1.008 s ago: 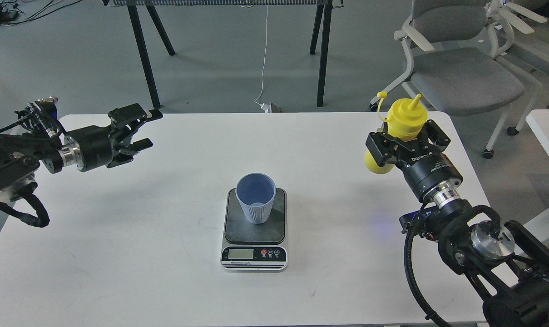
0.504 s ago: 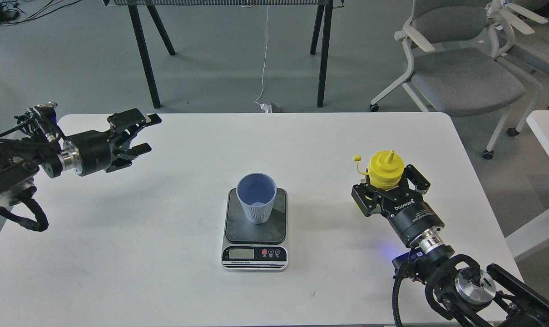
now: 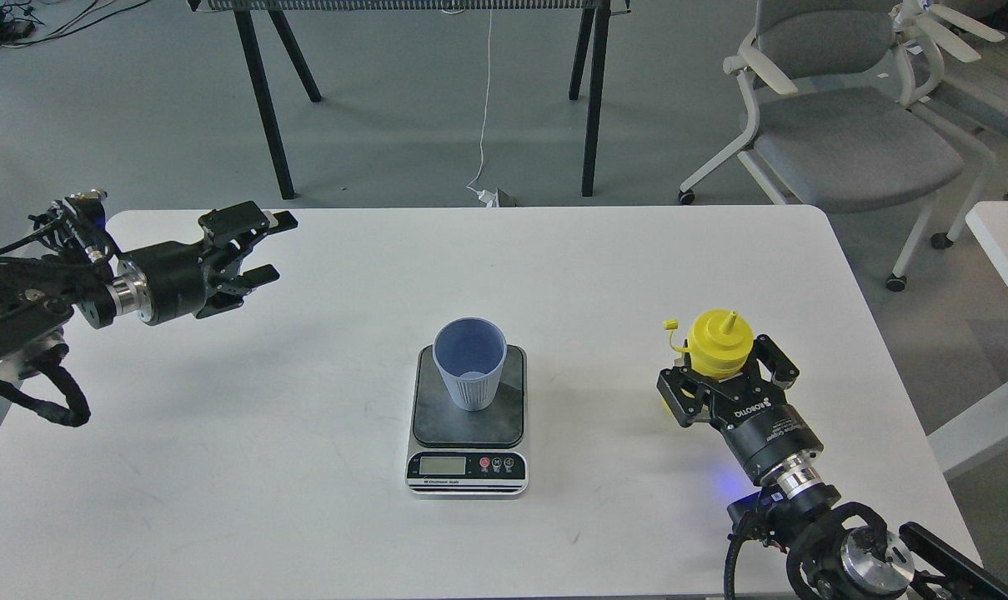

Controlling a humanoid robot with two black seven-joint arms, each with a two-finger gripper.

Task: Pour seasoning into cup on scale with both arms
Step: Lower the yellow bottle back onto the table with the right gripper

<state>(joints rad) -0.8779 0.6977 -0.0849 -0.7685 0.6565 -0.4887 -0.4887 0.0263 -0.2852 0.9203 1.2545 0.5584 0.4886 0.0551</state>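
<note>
My right gripper (image 3: 724,379) clamped on upright seasoning (image 3: 719,343) near table's (image 3: 220,467) right edge, cup (image 3: 469,362) on scale (image 3: 468,421) mid-table, my left gripper (image 3: 258,246) wide, empty, far-left corner.

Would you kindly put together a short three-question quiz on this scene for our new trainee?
1. True or false: the cup stands on the scale.
2. Which tool grips the seasoning? A) left tool B) right tool C) neither
3. Fill in: the seasoning's small tethered cap is ____ the nozzle (on/off).

Key:
1. True. It stands upright on the dark platform.
2. B. The right tool is closed around the yellow bottle on the right side of the table; the left tool is open and empty over the far left corner.
3. Off. It hangs to the left of the bare cone nozzle.
</note>
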